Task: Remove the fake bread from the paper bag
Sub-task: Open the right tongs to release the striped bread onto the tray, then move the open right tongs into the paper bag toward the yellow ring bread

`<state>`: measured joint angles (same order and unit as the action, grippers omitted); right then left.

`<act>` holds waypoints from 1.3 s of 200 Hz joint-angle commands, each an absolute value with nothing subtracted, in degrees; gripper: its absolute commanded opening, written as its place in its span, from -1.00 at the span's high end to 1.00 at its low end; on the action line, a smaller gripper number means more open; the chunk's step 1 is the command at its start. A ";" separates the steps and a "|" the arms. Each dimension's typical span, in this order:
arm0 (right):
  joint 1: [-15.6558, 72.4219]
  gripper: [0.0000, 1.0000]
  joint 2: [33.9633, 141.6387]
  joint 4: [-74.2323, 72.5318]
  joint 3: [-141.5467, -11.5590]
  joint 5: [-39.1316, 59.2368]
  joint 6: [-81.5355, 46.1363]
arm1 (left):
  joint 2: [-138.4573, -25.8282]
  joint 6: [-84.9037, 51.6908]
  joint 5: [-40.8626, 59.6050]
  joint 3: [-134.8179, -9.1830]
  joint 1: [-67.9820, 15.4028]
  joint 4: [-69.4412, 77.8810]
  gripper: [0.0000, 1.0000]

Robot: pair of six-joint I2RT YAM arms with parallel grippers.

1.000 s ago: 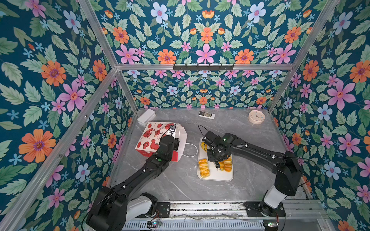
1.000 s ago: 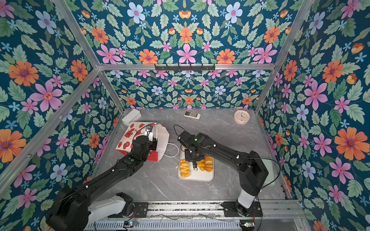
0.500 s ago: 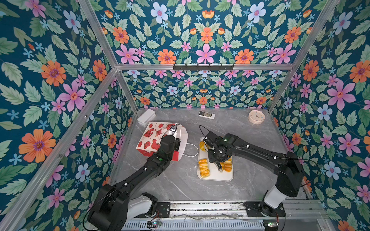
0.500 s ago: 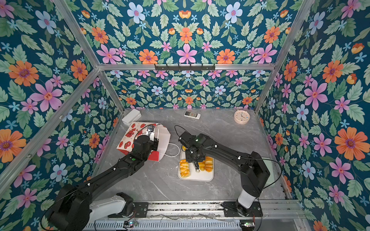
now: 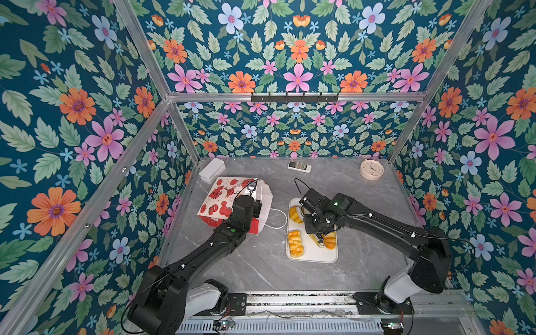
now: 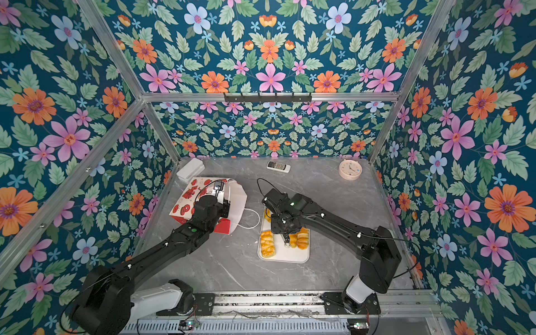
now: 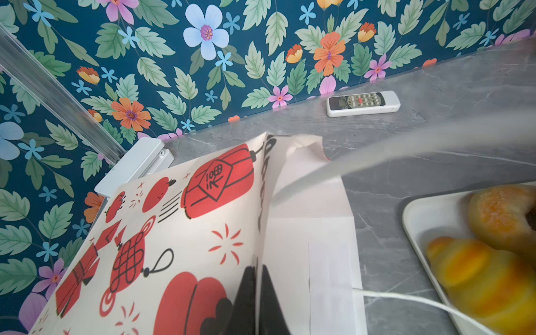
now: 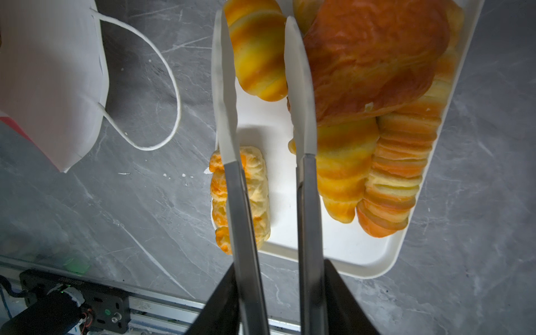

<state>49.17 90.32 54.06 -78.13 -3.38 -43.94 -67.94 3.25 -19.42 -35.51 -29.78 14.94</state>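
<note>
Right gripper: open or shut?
Open. In the right wrist view the fingers of the right gripper stand clearly apart above the tray.

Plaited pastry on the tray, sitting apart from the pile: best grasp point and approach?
Pinch the plaited pastry across its narrow width at mid-length, coming straight down. It lies flat and alone along the edge of the tray. Bare tray separates it from the other pieces, leaving entry room on that side. Its other side sits tight against the rim, so expect to straddle the rim.
</note>
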 commanded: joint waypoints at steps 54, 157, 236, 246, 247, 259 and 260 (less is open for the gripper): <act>49.33 0.18 85.47 47.80 -76.50 -4.66 -40.20 | -67.63 3.46 -16.55 -36.01 -29.82 16.96 1.00; 50.25 0.20 80.84 34.60 -70.31 -0.17 -26.75 | -73.99 15.91 -8.05 -41.40 -31.63 14.53 1.00; 50.27 0.21 82.35 16.04 -62.75 5.92 -23.13 | -80.24 29.32 -2.70 -49.99 -31.99 9.56 1.00; 50.27 0.20 83.55 14.52 -62.85 5.22 -22.68 | -81.17 30.08 -1.52 -50.99 -31.99 8.40 1.00; 50.31 0.20 83.70 14.43 -62.84 5.07 -22.64 | -81.28 30.11 -1.42 -51.03 -31.99 8.28 1.00; 50.20 0.20 85.63 14.38 -63.89 3.65 -21.93 | -82.21 31.01 -0.23 -51.82 -31.99 7.16 1.00; 50.28 0.20 85.79 14.35 -63.98 3.58 -21.91 | -82.28 31.02 -0.16 -51.88 -31.99 7.10 1.00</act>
<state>50.19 83.48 20.78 -62.87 4.86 -23.81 -80.95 27.29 -3.99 -50.46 -31.99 9.52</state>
